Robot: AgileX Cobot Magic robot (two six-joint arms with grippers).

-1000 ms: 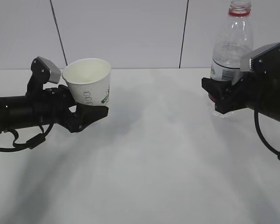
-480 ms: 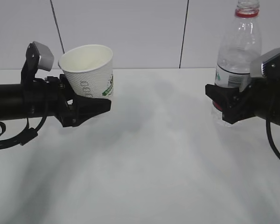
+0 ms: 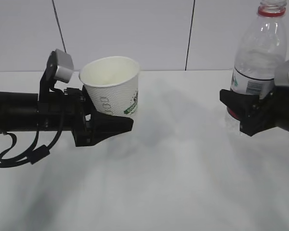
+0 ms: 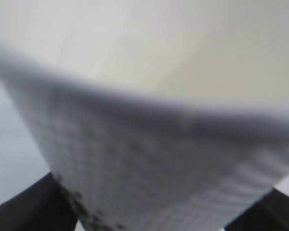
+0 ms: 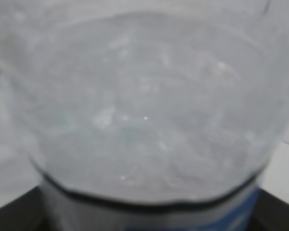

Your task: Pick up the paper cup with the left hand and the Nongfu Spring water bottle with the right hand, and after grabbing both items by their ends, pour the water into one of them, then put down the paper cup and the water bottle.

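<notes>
paper cup (image 3: 113, 85): held above the white bench (image 3: 164, 183) at the left of the exterior view, mouth up and tipped a little toward the camera; its long axis runs near vertical, leaning slightly to the right at the base. The inside looks plain white; whether any liquid lies in it cannot be told.
left claw (image 3: 111, 126): closed on the lower part of the paper cup, black fingers clasping its narrow end from the left, with the arm lying roughly level along the bench. In the left wrist view the cup wall (image 4: 149, 159) fills the picture, blurred, with dark finger tips at the bottom corners.
Nongfu Spring water bottle (image 3: 260, 53): upright at the far right, neck up with no cap, red ring just under the mouth; long axis vertical with a slight lean to the right at the top. Its base stands clear of the bench.
right claw (image 3: 245, 115): closed on the lower part of the bottle around the label, reaching in from the right edge. The right wrist view shows the clear bottle wall (image 5: 144, 115), close and blurred, with the blue-edged label at the bottom and dark finger tips in the bottom corners.
cup and bottle: well apart, with bare bench between them.
surroundings: a pale panelled wall (image 3: 135, 33) behind the bench; a black cable (image 3: 24, 156) loops under the left arm.
</notes>
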